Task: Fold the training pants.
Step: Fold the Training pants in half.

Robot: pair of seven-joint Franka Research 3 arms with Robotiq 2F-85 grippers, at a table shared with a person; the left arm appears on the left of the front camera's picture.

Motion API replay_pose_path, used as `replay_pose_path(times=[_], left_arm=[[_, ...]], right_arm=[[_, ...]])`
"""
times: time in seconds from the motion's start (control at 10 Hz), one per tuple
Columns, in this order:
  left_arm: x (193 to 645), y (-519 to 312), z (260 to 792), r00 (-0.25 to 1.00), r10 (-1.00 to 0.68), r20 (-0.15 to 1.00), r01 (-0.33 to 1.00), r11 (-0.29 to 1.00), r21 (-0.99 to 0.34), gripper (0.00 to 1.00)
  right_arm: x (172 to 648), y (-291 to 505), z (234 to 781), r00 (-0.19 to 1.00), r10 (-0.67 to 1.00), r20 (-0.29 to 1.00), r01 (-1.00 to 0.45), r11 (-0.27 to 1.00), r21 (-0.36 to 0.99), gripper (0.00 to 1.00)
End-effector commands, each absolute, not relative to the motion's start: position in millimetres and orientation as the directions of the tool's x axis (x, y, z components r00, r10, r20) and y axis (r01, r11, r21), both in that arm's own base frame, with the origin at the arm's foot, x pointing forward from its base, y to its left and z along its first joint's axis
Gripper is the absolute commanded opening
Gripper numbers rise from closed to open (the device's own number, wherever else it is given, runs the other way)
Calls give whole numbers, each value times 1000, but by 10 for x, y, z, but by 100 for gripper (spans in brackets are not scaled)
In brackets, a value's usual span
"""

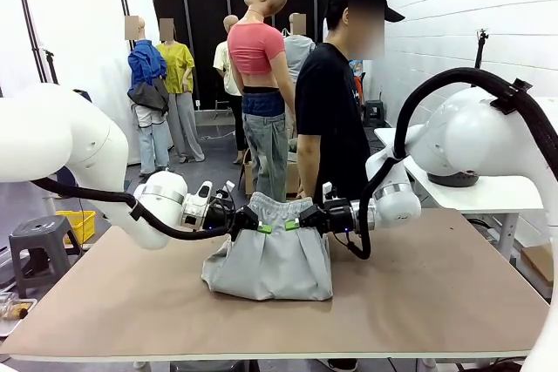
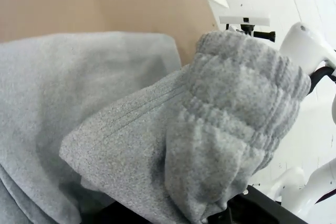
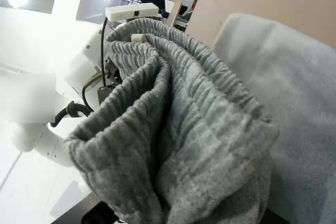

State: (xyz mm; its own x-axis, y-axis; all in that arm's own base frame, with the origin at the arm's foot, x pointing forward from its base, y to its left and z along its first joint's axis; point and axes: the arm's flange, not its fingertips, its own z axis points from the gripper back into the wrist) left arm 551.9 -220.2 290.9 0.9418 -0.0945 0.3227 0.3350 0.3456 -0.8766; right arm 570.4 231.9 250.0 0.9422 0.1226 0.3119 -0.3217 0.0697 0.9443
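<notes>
The light grey training pants (image 1: 272, 259) hang folded over in the middle of the brown table, held up by the gathered waistband (image 1: 277, 208). My left gripper (image 1: 263, 227) is shut on the waistband's left end and my right gripper (image 1: 293, 225) is shut on its right end, both a little above the table. Close up, the left wrist view has the bunched waistband (image 2: 236, 108) over the draped cloth. The ribbed waistband (image 3: 173, 129) rises from hidden fingers in the right wrist view. The lower part of the pants rests on the table.
A person in a black shirt (image 1: 331, 119) stands right behind the table's far edge, just beyond the pants. The brown table top (image 1: 453, 285) spreads wide on both sides. A white side table (image 1: 488, 193) is at the right, a grey stool (image 1: 39, 241) at the left.
</notes>
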Motion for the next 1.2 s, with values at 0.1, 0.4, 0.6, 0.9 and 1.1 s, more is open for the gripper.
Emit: replay_pose_path(times=[0.1, 0.4, 0.6, 0.9, 1.1], left_arm=[[5664, -1967, 2838, 972, -125, 197, 233, 439, -868, 0], [5729, -1943, 2672, 982, -120, 148, 187, 454, -871, 0], [5749, -1943, 2560, 986, -127, 103, 152, 472, -869, 0], [5767, -1899, 2531, 990, -121, 69, 120, 492, -863, 0], [5779, -1844, 2529, 993, -85, 79, 111, 509, -854, 13]], right_arm=[[5918, 2155, 2439, 974, 87, 209, -219, 120, 968, 0], [5961, 2081, 2311, 985, 80, 150, -160, 145, 976, 0], [5981, 2039, 2246, 991, 82, 106, -118, 157, 981, 0], [5995, 2001, 2215, 993, 66, 96, -107, 208, 972, 0], [6004, 1981, 2216, 996, 62, 68, -82, 264, 961, 7]])
